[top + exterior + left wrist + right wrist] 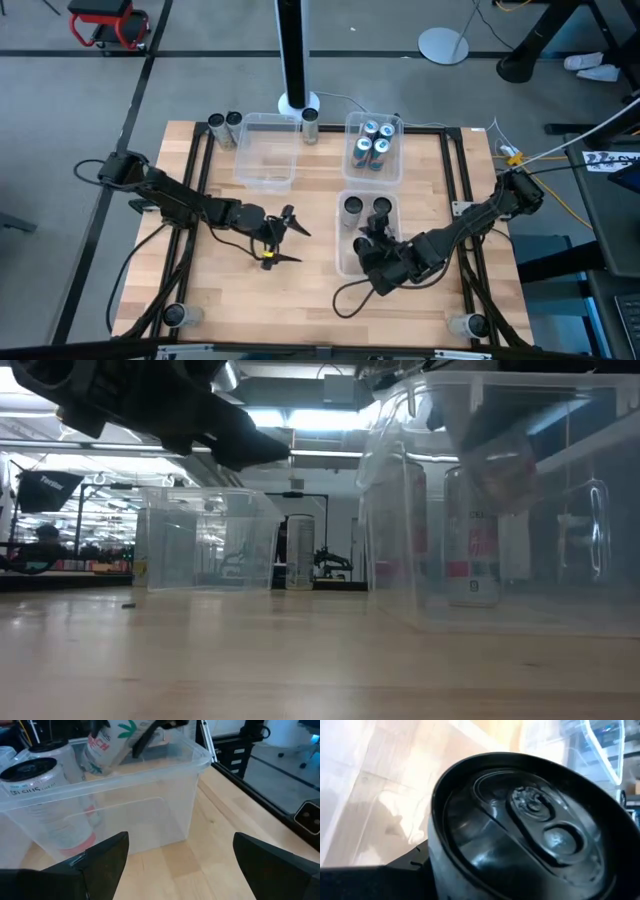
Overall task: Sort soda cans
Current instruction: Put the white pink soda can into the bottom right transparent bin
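Note:
My right gripper hangs over the near part of a clear bin and is shut on a white soda can with a black top. Two more black-topped cans stand upright on the bin's floor at its far end. My left gripper is open above the bare table, left of that bin, with nothing between its fingers. Several blue-and-silver cans stand in the far right bin. My right gripper pinches the white can by its side wall, with a dark finger lying on the upper part of the wall. The fingers slant down from the table's near right. The can is tilted and lifted, its lower end still inside the bin.
An empty clear bin stands at the far left. Two loose cans stand left of it and one to its right. Single cans stand at the near corners. Bare wood lies near the left gripper.

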